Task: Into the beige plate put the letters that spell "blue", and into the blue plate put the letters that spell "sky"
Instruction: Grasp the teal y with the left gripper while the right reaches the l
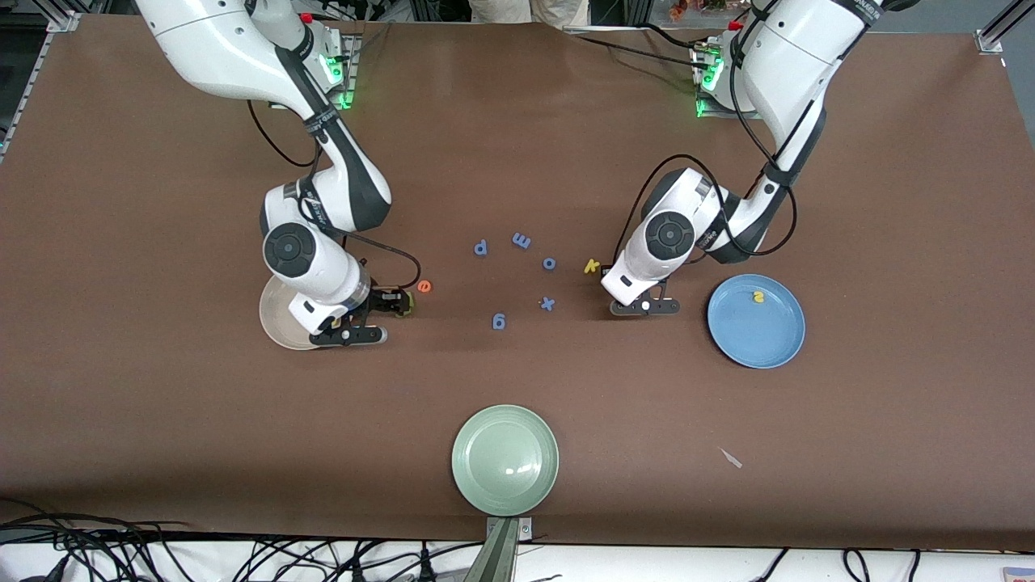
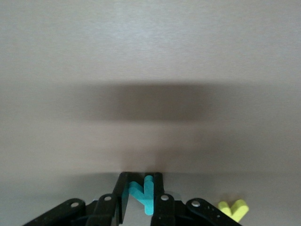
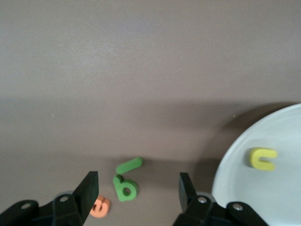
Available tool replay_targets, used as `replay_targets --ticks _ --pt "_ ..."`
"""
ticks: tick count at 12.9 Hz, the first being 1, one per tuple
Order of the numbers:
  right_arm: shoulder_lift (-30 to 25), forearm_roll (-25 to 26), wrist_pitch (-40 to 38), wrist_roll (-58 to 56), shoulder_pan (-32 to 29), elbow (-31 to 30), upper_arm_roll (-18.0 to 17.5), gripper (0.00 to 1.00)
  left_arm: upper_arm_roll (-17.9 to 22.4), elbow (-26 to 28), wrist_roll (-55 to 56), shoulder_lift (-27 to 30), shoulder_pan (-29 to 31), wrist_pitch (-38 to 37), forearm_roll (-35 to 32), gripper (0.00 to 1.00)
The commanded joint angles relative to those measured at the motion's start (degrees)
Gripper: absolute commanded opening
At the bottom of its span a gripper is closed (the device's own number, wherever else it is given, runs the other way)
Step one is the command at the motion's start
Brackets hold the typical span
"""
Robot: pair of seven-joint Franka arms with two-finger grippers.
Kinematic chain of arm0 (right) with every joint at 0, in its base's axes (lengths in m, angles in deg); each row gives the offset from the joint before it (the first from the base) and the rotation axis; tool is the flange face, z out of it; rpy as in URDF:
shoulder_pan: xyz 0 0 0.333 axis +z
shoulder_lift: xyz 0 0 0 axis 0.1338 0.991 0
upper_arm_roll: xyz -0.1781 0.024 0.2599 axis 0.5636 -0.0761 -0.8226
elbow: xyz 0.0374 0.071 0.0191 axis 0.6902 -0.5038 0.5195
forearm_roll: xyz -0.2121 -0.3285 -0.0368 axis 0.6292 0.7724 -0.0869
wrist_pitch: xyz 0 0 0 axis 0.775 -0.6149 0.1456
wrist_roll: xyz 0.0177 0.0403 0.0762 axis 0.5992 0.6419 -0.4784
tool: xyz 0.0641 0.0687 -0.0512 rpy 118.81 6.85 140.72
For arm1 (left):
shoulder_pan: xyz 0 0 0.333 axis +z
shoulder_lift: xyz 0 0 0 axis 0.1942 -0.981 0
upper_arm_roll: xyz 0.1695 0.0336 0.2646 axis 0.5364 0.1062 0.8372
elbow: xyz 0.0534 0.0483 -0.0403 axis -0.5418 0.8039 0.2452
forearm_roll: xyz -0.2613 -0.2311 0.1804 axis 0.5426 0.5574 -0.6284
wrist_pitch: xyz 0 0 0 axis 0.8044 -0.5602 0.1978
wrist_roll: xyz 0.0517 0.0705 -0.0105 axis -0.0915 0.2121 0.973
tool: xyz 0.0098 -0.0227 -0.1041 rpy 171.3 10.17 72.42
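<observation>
My left gripper [image 2: 140, 180] is shut on the teal y [image 2: 143, 193], low at the table beside the yellow k [image 2: 233, 209]. In the front view this gripper [image 1: 629, 296] sits between the k [image 1: 592, 265] and the blue plate [image 1: 756, 335], which holds the yellow s [image 1: 758, 297]. My right gripper [image 3: 138, 183] is open just above the green b [image 3: 125, 187], with the green l [image 3: 129, 165] and orange e [image 3: 100, 206] beside it. The beige plate [image 3: 282, 202] holds the yellow u [image 3: 262, 158]. In the front view the right gripper [image 1: 394, 301] is beside the beige plate [image 1: 275, 319] and the e [image 1: 424, 285].
Blue letters lie mid-table between the arms: p [image 1: 481, 247], m [image 1: 521, 240], o [image 1: 549, 263], x [image 1: 547, 303] and g [image 1: 499, 322]. A pale green plate [image 1: 505, 485] sits near the front edge. A small scrap [image 1: 731, 457] lies toward the left arm's end.
</observation>
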Motion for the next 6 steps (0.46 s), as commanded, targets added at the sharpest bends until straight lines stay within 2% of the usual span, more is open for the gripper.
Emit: replay_targets --ticks 1,3,6 --pt "1.17 -0.54 5.4 5.88 0.34 -1.73 0.08 0.77 0.04 -0.92 -9.02 4.58 4.03 -8.71 -1.71 0.0" --pt "1.34 -0.54 11.03 7.03 0.25 -4.37 0.08 0.75 -0.05 -1.19 -20.61 6.69 9.04 -11.71 -1.71 0.0" --pt "1.34 -0.46 12.19 9.14 0.69 -4.56 0.08 0.71 -0.05 -1.28 -41.43 6.53 17.65 -13.31 -1.1 0.0"
